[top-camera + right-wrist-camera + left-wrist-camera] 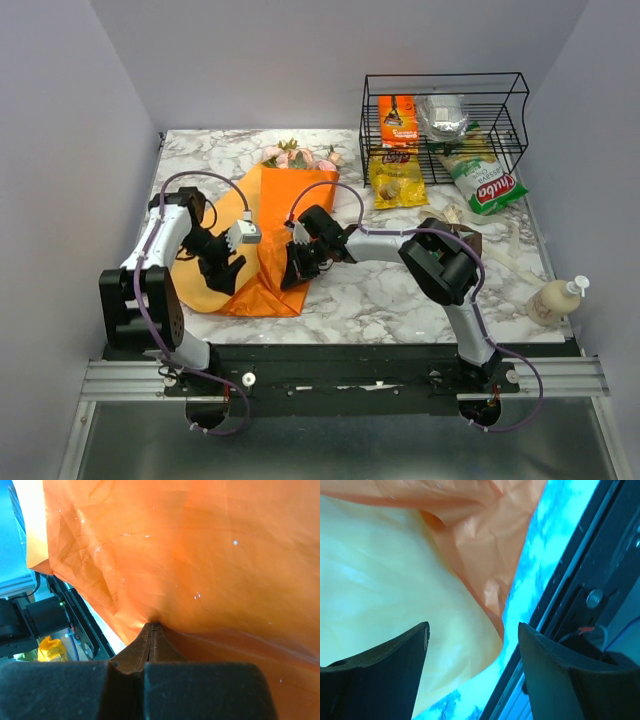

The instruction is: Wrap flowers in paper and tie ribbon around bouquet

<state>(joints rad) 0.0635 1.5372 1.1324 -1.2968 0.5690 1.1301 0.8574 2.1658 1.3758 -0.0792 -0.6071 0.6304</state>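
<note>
Between the left tool (226, 268) and the right tool (295, 266), the paper (268, 215) lies folded over the flowers (298, 156) on a white marbled surface (400, 285) walled in grey, the right tool pinched shut on its right edge, the left tool spread wide above its left flap, holding nothing.

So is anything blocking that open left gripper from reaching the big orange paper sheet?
Nothing visible does. The left gripper hangs open over the large, crinkled orange paper sheet, and only bare paper and a strip of tabletop show inside its opening. The right gripper is shut on the same sheet, off to the side, out of the path.
</note>
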